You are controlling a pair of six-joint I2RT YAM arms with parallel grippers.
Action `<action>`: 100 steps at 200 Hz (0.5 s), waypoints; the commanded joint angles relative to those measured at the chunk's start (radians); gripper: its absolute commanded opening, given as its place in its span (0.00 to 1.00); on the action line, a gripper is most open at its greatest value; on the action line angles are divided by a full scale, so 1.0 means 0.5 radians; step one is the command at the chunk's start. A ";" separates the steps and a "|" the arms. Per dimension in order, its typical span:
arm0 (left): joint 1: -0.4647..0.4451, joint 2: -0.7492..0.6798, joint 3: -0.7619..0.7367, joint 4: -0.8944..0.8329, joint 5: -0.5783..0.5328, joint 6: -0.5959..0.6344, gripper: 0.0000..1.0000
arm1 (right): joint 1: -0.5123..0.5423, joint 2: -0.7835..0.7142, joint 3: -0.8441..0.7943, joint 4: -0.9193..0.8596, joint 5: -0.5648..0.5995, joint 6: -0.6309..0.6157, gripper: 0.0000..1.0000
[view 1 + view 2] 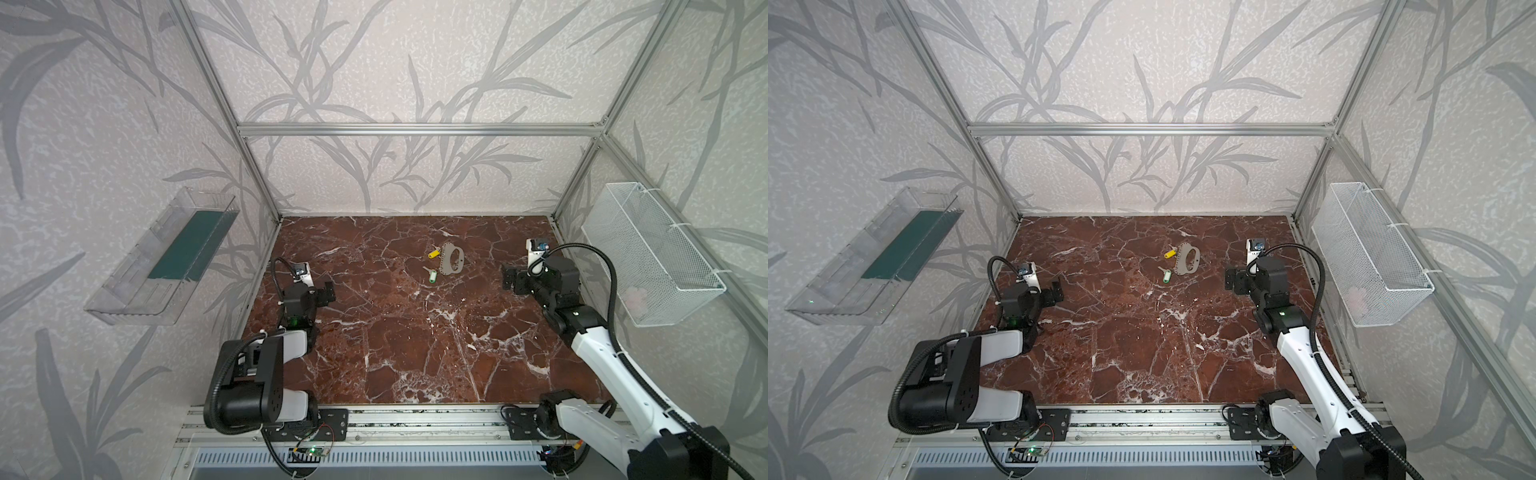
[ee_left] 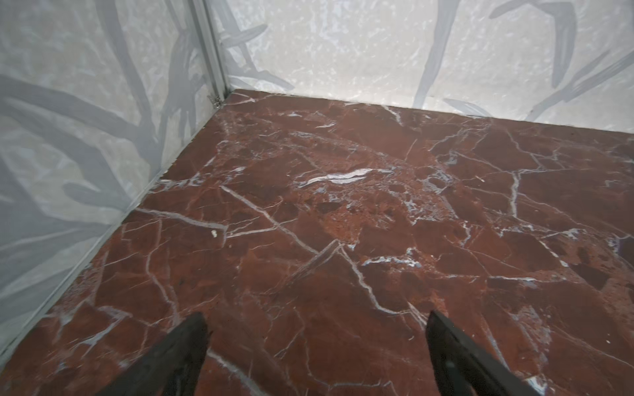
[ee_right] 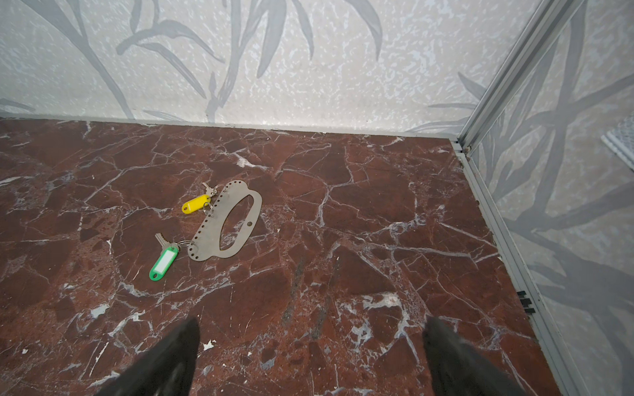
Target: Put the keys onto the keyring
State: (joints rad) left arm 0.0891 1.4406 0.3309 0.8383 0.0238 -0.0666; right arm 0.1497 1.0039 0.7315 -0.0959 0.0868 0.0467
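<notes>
Flat tabletop: red-brown marble pattern, white veins branching all over.
Enclosure walls: pale mottled grey, printed with darker grey leaf-and-stem sprays.
Flat oblong metal keyring plate: dull grey.
Two small metal keys: silvery.
Oblong plastic yellow tag: bright, plain.
Oblong plastic green tag: vivid green rim, white label window.
Clear plastic wall tray: colourless, with a dark green strip inside.
Wire mesh basket: white.
Left arm and right arm: white shells, black joints, black cables.
</notes>
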 commanded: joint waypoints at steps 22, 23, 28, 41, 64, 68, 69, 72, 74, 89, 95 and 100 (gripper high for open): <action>0.011 0.197 -0.115 0.521 0.092 0.011 0.99 | -0.049 0.050 -0.007 0.190 -0.032 -0.025 0.99; 0.012 0.190 -0.111 0.496 0.091 0.011 0.99 | -0.052 0.052 -0.008 0.191 -0.032 -0.022 0.99; 0.009 0.163 -0.092 0.413 0.095 0.015 0.99 | -0.059 0.061 -0.010 0.201 -0.032 -0.014 0.99; 0.010 0.194 -0.029 0.338 0.132 0.034 0.99 | -0.075 0.088 -0.019 0.240 -0.042 -0.004 0.99; 0.011 0.211 0.068 0.173 0.102 0.029 0.99 | -0.113 0.127 -0.051 0.308 -0.064 0.026 0.99; 0.009 0.203 0.089 0.117 0.079 0.028 0.99 | -0.120 0.130 -0.061 0.327 -0.071 0.029 0.99; 0.009 0.204 0.095 0.108 0.075 0.027 0.99 | -0.122 0.132 -0.064 0.333 -0.072 0.031 0.99; 0.011 0.207 0.109 0.091 0.071 0.030 0.99 | -0.130 0.135 -0.074 0.348 -0.073 0.032 0.99; 0.009 0.210 0.113 0.096 0.066 0.035 0.99 | -0.134 0.136 -0.082 0.359 -0.076 0.036 0.99; 0.006 0.260 0.073 0.258 0.047 0.035 0.99 | -0.165 0.143 -0.145 0.460 -0.102 0.045 0.99; 0.007 0.250 0.073 0.237 0.043 0.035 0.99 | -0.177 0.140 -0.172 0.508 -0.117 0.048 0.99; 0.004 0.237 0.082 0.196 0.038 0.035 0.99 | -0.188 0.137 -0.195 0.545 -0.129 0.055 0.99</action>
State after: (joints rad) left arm 0.0898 1.5597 0.3614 0.9508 0.0650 -0.0536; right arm 0.0788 1.0695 0.6811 0.0628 0.0547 0.0574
